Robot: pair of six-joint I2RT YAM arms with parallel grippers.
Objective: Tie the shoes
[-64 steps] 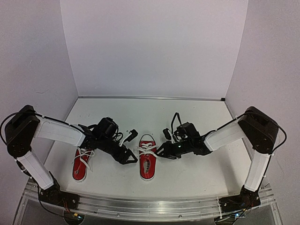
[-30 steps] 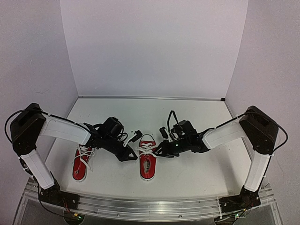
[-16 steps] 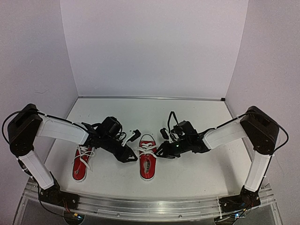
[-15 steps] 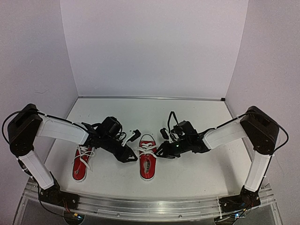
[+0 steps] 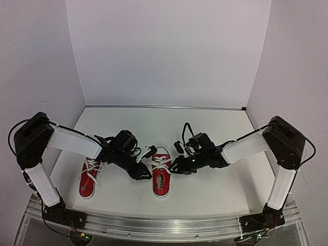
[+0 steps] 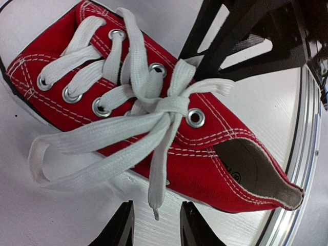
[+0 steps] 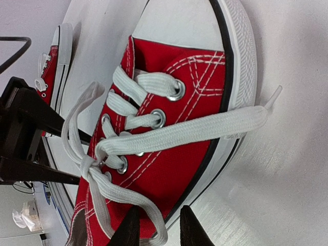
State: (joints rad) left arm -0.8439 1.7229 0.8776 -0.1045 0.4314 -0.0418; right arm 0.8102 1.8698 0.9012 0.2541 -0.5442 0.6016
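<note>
1. the small red canvas sneaker with a white rubber sole and toe cap (image 5: 161, 180) lies at the near centre of the white counter (image 5: 215, 192), toe pointing far, between the two arms.
2. its white lace (image 6: 171, 106) is crossed and drawn into a knot at the top eyelets. one long length, which looks doubled into a loop, trails over the shoe's side onto the counter, and a shorter end hangs down beside it.
3. the left fingers (image 6: 123, 228) stand apart and hold nothing. the tip of the short end lies just in the gap between them.
4. the right fingers (image 7: 188, 228) are parted too, wider than the lace. a strand from the knot runs down between them, with no pinch on it that i can see.
5. the second red canvas sneaker (image 5: 88, 180) sits to the left, close by the left arm. its lace lies loose over the tongue, and i cannot tell whether it is knotted.
6. judging by this, the step in hand is the knot on the centre shoe: the bow is formed, with a loop on each side.
7. the next move likely calls for each side to close on the strand in its gap. both would then draw outward evenly, left and right, so the knot cinches without dragging the light shoe.
</note>
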